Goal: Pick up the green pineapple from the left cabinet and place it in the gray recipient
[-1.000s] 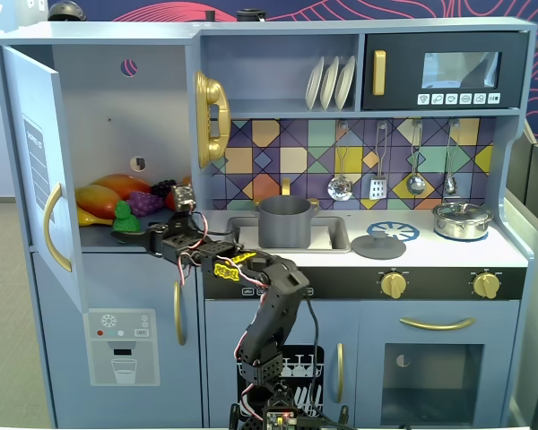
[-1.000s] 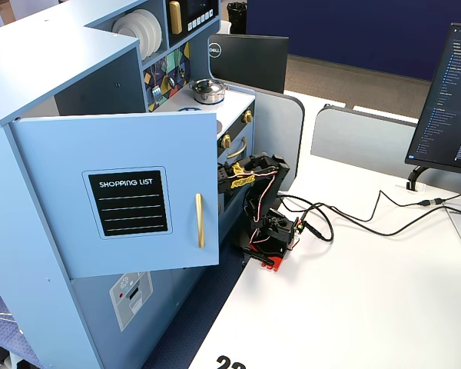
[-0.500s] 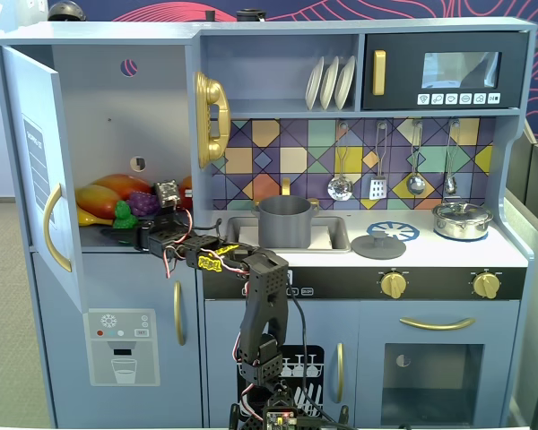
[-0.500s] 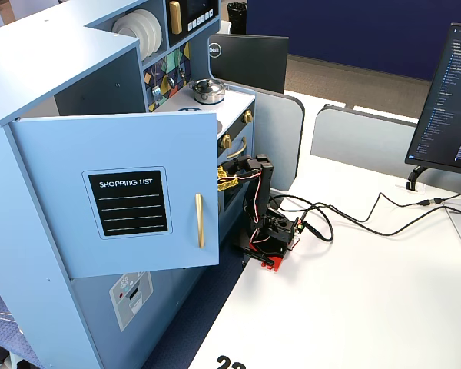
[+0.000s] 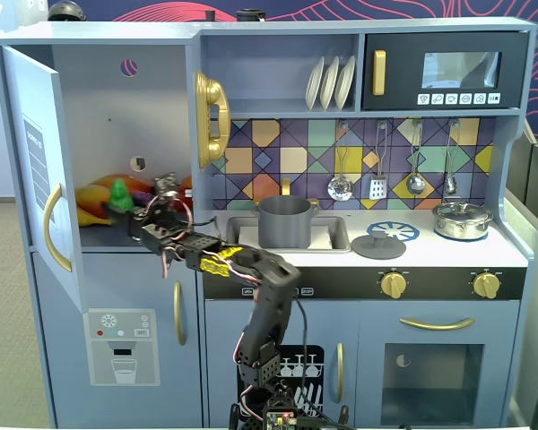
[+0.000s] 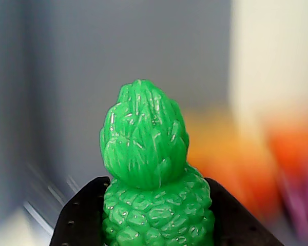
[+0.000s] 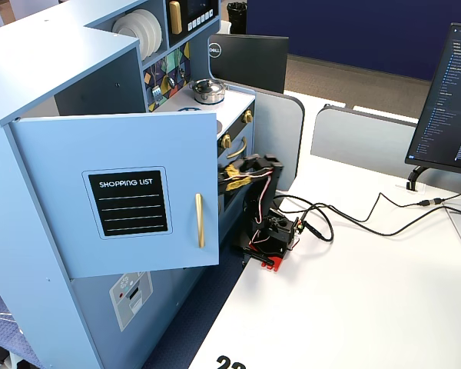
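The green pineapple (image 5: 119,195) is inside the open left cabinet (image 5: 108,116), upright near the shelf's front. My gripper (image 5: 125,208) reaches into the cabinet and is shut on it. In the wrist view the pineapple (image 6: 151,174) fills the middle, its bumpy body clamped between my two black fingers (image 6: 82,218), its leafy tuft above them. The gray recipient (image 5: 284,221) stands in the sink to the right of the cabinet, open on top. In a fixed view from the side, the cabinet's open door (image 7: 131,192) hides the gripper and pineapple.
Orange and yellow toy fruit (image 5: 94,193) lies behind the pineapple on the shelf. A large gold handle (image 5: 212,118) juts beside the cabinet opening. A flat gray lid (image 5: 378,245) and a shiny silver lidded pot (image 5: 463,219) sit on the counter.
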You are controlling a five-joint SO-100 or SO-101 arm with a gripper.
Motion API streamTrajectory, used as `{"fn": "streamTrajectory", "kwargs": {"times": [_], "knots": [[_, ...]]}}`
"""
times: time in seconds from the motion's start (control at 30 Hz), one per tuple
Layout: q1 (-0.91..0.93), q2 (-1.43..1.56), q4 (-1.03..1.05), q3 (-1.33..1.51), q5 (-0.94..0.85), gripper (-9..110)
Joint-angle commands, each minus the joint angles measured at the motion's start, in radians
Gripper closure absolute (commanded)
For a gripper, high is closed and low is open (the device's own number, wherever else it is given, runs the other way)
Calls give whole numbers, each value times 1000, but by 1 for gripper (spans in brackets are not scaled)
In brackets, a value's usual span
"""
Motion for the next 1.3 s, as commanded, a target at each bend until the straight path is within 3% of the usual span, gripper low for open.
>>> {"fn": "streamTrajectory", "kwargs": {"times": [0.0,0.17,0.6,0.93,1.27], "knots": [[9,273,-127,115,29,102],[69,480,-193,206,66,102],[505,798,69,190,216,102],[885,563,629,-135,284,102],[1003,276,1019,-365,210,102]]}}
